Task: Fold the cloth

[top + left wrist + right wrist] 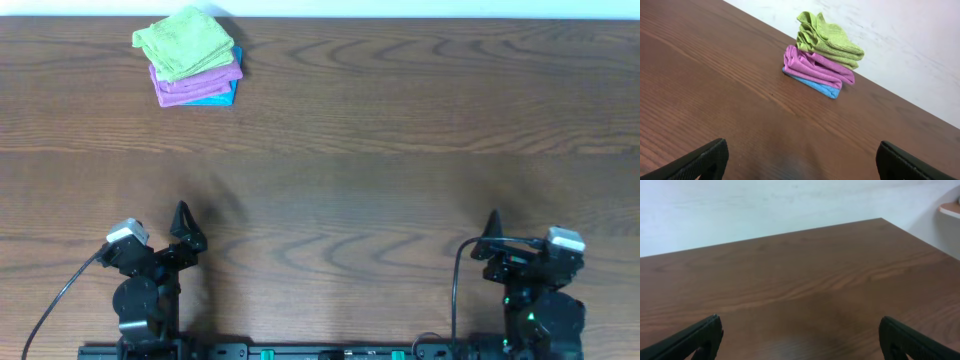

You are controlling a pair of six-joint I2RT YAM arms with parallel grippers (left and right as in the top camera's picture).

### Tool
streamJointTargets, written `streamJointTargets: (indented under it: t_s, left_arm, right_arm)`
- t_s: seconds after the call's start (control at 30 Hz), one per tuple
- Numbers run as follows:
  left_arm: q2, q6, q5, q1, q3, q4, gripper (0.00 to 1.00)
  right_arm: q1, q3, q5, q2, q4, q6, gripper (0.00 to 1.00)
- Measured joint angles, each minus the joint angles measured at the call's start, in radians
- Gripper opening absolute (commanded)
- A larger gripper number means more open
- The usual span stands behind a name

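I see the left hand point(802, 157) at 7 o'clock and the right hand point(800, 336) at 5, both spread wide, with the cloth stack point(190, 58) at 11 o'clock on the desk point(400, 150).

Black arms point(140, 295), cables point(455, 290); white-capped cameras point(127, 234)

The dark brown wooden table point(400, 150) shows a wavy, lighter brown grain running along its length. Near its far left corner, a lime-green folded terry cloth point(186, 40) tops a magenta-purple folded cloth point(200, 85) and a bright blue folded cloth point(222, 97). The left gripper point(182, 215) and right gripper point(492, 222) are matt black. The plain wall point(920, 40) beyond the far edge is whitish.
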Motion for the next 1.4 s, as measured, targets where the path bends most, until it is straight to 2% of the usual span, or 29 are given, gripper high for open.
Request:
streamJointTargets:
  t_s: [0.6,1.4]
  left_arm:
    - [0.000,0.000,0.000,0.000,0.000,0.000,0.95]
    - [0.000,0.000,0.000,0.000,0.000,0.000,0.95]
  right_arm:
    - [0.000,-0.170,-0.002,0.000,0.029,0.000,0.99]
    - [0.000,-0.170,-0.002,0.000,0.031,0.000,0.99]
